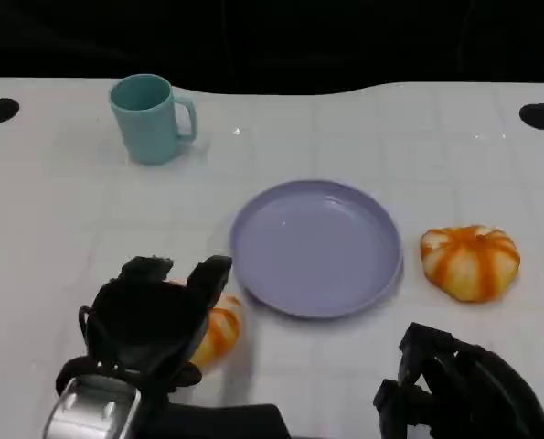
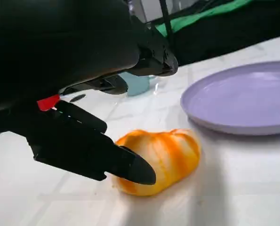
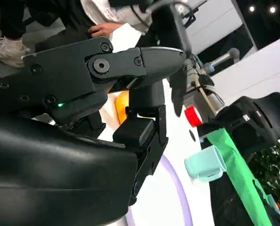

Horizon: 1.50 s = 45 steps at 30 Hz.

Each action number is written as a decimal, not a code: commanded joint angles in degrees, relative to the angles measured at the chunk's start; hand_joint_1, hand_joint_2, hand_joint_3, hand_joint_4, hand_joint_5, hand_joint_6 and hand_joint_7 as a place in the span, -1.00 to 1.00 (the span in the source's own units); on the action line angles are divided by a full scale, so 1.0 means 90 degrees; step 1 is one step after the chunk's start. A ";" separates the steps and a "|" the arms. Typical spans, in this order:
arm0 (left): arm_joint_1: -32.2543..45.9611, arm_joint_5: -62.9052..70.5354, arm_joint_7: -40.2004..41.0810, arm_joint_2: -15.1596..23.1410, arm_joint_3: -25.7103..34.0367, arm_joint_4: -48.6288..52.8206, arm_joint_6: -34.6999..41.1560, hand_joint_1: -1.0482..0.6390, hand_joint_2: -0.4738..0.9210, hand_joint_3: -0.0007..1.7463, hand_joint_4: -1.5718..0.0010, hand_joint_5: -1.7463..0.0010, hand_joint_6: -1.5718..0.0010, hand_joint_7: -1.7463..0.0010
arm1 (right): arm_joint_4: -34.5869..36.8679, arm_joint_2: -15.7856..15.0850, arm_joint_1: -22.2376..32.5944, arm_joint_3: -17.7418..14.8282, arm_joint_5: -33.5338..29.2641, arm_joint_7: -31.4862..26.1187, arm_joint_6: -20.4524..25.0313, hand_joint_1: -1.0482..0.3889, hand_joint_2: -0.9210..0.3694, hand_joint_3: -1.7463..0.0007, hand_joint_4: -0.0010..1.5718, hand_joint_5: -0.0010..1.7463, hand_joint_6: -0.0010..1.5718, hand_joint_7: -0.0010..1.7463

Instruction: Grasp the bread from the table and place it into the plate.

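Bread (image 1: 218,331): striped orange roll near worktop's near edge, just left of lilac plate (image 1: 315,247), on the table (image 1: 52,229).
Left hand (image 1: 153,320): over the bread, fingers spread around it; contact cannot tell.
Right hand (image 1: 459,384): near-right edge, fingers curled, holding nothing.

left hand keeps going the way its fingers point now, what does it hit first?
Most likely the bread roll. The left hand sits right over it, and the wrist view shows a fingertip at the roll's near side, though contact is unclear. The purple plate lies just beyond.
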 commanded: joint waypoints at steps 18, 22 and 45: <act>-0.1357 -0.1017 0.0140 -0.0134 -0.0497 0.2412 0.0559 -0.42 0.80 -1.00 0.65 0.92 0.76 1.00 | -0.0030 -0.0053 0.0029 -0.0055 0.0002 0.0015 -0.0071 -0.55 -1.00 0.73 0.13 0.84 0.01 0.58; -0.1523 -0.1332 0.0465 -0.0134 -0.0521 0.2906 0.0435 -0.39 0.79 -1.00 0.63 0.92 0.75 0.99 | -0.0013 -0.0044 0.0030 -0.0059 0.0010 0.0025 -0.0087 -0.55 -1.00 0.73 0.13 0.84 0.00 0.58; -0.2463 -0.1533 0.4201 0.0103 -0.1668 0.6323 -0.0474 -0.18 1.00 -0.60 0.02 -1.00 -0.46 0.90 | -0.0038 -0.0070 0.0041 -0.0074 0.0038 0.0038 -0.0079 -0.55 -1.00 0.75 0.13 0.83 0.01 0.56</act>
